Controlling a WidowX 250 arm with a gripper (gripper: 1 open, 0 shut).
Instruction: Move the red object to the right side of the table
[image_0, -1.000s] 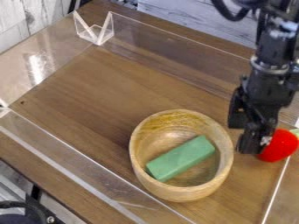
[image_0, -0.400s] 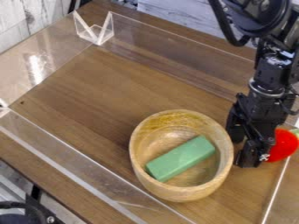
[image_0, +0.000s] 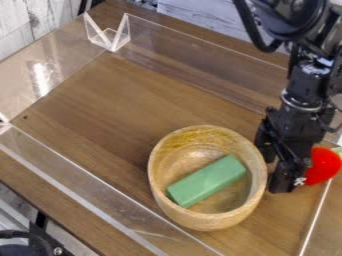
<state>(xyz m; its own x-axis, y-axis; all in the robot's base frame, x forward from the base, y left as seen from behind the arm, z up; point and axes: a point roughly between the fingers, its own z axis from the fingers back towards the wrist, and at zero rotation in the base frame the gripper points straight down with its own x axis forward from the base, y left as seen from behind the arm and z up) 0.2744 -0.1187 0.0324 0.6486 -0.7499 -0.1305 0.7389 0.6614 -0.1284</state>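
Fingers (image_0: 283, 172) spread wide, nothing held, pointing down beside wooden bowl (image_0: 174, 150). Red object (image_0: 321, 165): on table (image_0: 120, 100) at right edge, just right of gripper (image_0: 291, 172), partly hidden behind it. Round, no long axis.

A single camera looks down at a steep slant from above one corner of the bench (image_0: 134, 100), set fairly near. The wood grain and the clear acrylic walls (image_0: 80, 190) run diagonally across the picture. The wooden bowl (image_0: 171, 150) sits low and right of centre. The arm comes in from the upper right, cut off by the frame's top edge.
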